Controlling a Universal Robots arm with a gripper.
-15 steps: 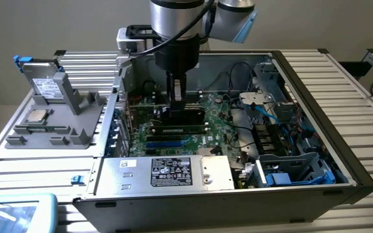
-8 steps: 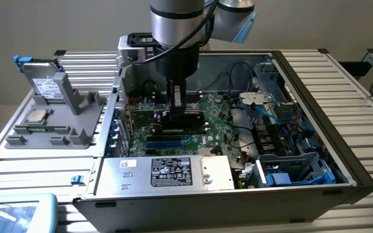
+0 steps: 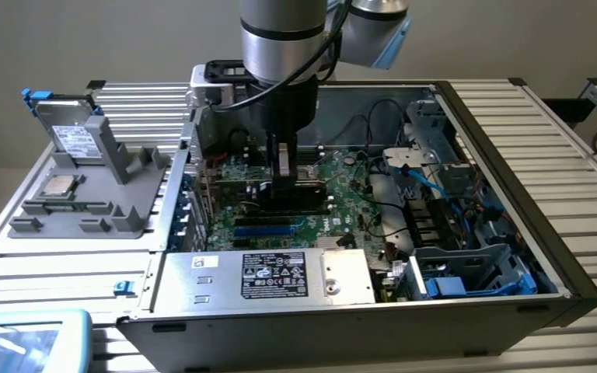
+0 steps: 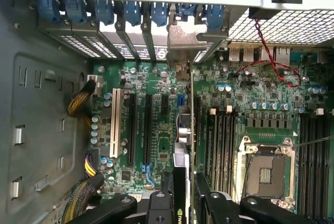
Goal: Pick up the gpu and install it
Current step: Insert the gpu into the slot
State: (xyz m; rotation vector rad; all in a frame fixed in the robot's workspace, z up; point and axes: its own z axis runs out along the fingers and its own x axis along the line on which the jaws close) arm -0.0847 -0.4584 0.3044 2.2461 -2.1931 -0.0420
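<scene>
My gripper (image 3: 284, 180) is down inside the open computer case (image 3: 506, 194), shut on the gpu (image 3: 293, 196), which stands on edge over the green motherboard (image 3: 335, 214). In the wrist view the gpu (image 4: 181, 182) runs edge-on between my black fingers (image 4: 211, 203). Its green board and black cooler are pinched from both sides. Its silver end bracket (image 4: 182, 38) lies against the rear slot openings beside the blue latches (image 4: 130, 12). The card is lined up over a slot between the long black expansion slots (image 4: 147, 125) and the memory slots (image 4: 222, 135). I cannot tell whether it is seated.
A grey fixture (image 3: 122, 206) at the exterior view's left carries a silver drive with blue clips (image 3: 71, 132), a processor chip (image 3: 60, 185) and a memory stick (image 3: 65, 207). Inside the case are the power supply (image 3: 267, 276), the empty processor socket (image 4: 266, 169), loose cables (image 3: 423, 167) and a blue drive cage (image 3: 475, 272).
</scene>
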